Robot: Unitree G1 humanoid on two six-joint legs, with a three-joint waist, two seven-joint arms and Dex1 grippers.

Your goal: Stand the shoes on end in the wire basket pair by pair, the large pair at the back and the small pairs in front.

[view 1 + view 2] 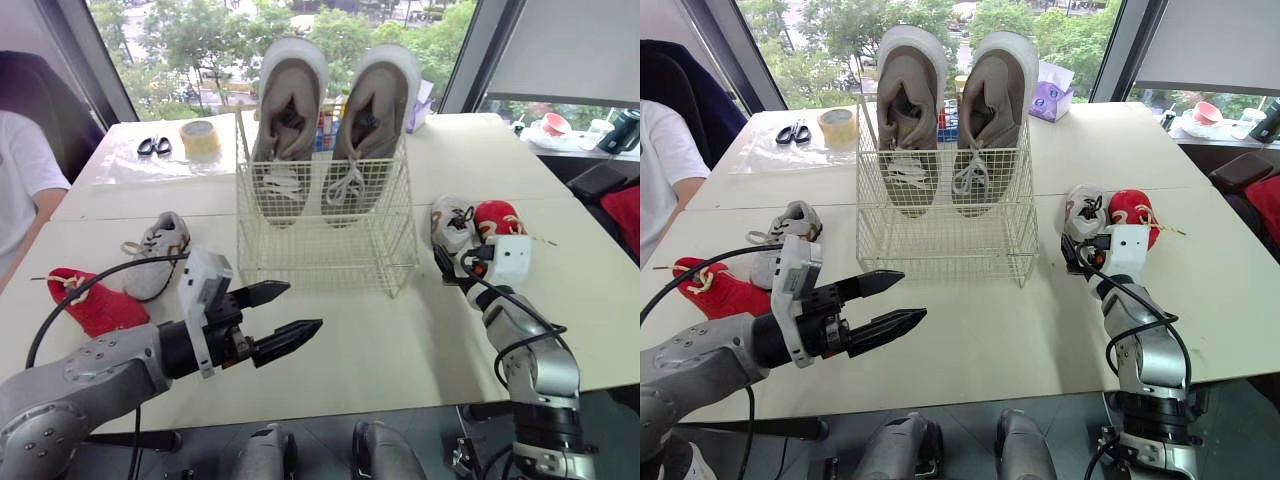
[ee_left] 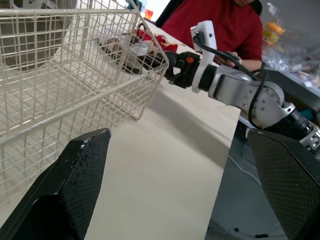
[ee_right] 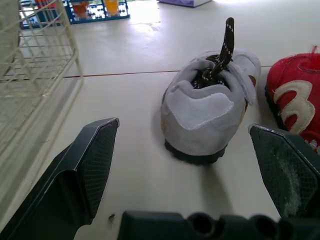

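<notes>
Jaws: left jaws are held wide apart, empty, over the counter in front of the wire basket. The right jaws are spread wide too, nothing gripped, just behind the heel of a small grey shoe. Beside it a red shoe is cut off. The large pair is stood on end at the basket's back. A second grey shoe and second red shoe are laid at the counter's left.

The basket is cream, its shoes tan.
</notes>
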